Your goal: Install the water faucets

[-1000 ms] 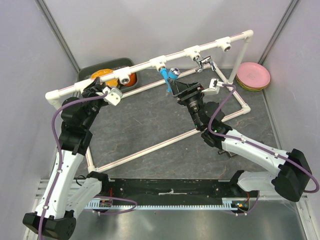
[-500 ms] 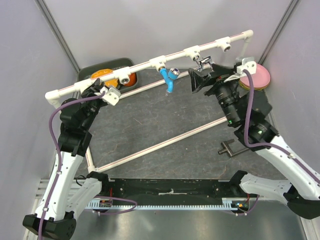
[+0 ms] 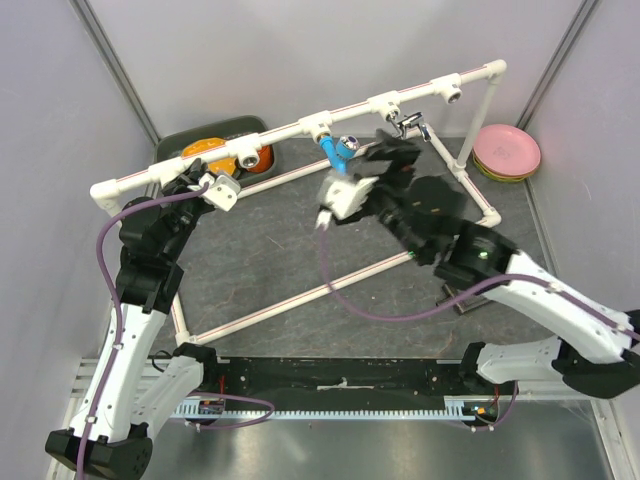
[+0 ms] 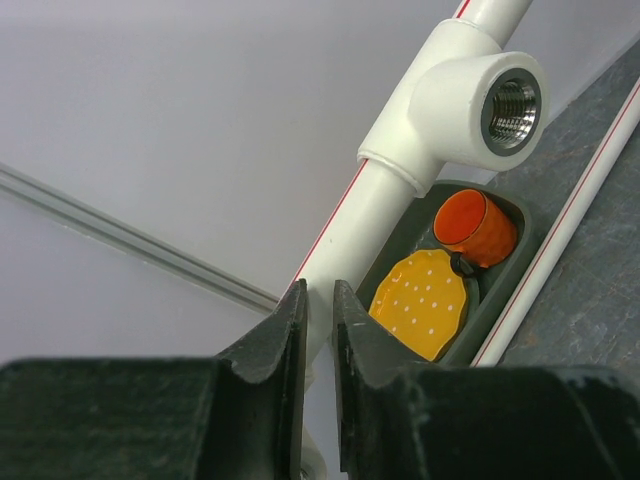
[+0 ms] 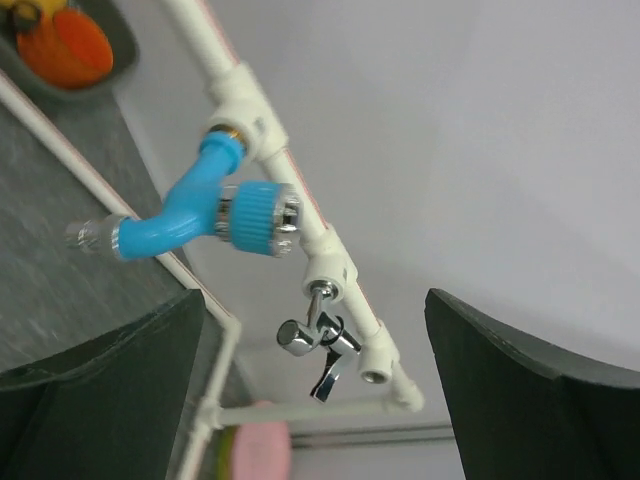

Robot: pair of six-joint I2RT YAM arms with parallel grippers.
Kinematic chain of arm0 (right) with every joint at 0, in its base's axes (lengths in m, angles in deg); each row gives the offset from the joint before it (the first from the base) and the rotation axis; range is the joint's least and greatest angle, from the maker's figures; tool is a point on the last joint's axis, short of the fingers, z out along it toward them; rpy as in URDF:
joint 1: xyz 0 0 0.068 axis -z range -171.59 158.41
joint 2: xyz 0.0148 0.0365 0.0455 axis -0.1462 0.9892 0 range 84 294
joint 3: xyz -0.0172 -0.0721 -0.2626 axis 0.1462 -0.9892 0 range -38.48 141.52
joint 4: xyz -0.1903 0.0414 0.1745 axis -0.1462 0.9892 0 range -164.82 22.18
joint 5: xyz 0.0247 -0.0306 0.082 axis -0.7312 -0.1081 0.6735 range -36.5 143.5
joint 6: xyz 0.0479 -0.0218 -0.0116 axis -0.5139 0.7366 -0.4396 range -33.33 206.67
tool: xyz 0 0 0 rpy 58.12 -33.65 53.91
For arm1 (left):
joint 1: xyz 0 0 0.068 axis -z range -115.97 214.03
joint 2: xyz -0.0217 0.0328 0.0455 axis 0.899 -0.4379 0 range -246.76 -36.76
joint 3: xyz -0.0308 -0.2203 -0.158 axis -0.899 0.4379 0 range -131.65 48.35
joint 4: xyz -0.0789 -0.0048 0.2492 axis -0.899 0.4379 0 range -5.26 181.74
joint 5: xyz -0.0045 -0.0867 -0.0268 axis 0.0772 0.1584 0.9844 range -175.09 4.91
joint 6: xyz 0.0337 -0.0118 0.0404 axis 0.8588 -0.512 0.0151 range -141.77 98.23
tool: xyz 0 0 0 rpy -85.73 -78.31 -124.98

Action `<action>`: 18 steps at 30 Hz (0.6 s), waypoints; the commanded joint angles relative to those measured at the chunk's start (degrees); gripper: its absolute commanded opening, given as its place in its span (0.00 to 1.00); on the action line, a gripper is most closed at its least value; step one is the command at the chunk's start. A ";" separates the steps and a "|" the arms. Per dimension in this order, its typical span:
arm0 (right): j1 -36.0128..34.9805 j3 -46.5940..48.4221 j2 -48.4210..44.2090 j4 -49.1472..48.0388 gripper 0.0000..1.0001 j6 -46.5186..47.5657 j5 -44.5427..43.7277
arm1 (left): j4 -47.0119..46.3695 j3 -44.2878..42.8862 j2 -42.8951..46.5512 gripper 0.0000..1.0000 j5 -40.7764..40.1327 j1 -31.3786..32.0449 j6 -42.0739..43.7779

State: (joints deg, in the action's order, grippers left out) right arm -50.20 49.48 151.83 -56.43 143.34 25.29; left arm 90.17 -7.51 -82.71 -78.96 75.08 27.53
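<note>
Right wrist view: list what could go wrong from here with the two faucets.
1. The right gripper stands wide open facing both the blue faucet and the chrome faucet, which hang on neighbouring tees; closing on one could knock the other.
2. The left gripper has its fingers close together by the white pipe; they do not hold it. So the frame may shift when a faucet is turned.

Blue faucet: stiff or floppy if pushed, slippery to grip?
Blue faucet looks like rigid plastic, probably stiff and light. Its end sits in the white tee, so a push likely turns it on the thread rather than shifts it. The ribbed knob should grip well.
</note>
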 commanded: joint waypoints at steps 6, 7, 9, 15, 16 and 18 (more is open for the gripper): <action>-9.50 -9.73 7.13 -14.68 0.98 42.09 -25.14 | 2.22 0.84 -0.89 0.02 -1.47 -1.03 -2.45; -9.42 -10.61 8.01 -18.53 0.98 43.86 -25.67 | 2.22 0.84 -0.80 0.02 -1.47 -1.03 -2.45; -9.50 -12.46 9.33 -22.86 0.98 47.90 -26.02 | 2.22 0.84 -0.63 0.02 -1.38 -1.03 -2.54; -8.98 -10.97 12.93 -27.18 0.98 51.18 -25.76 | 2.04 1.01 -0.19 0.02 -1.21 -1.03 -2.63; -8.63 -10.88 13.37 -27.18 0.98 51.09 -25.50 | 1.95 1.10 -0.19 0.02 -1.21 -1.03 -2.63; -8.01 -10.62 14.16 -27.18 0.98 51.26 -25.15 | 1.86 1.10 -0.01 0.02 -1.12 -1.12 -2.63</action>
State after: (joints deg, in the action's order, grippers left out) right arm -59.20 36.92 164.70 -79.11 191.27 2.04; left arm 90.28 -7.51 -82.43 -78.87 74.99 27.18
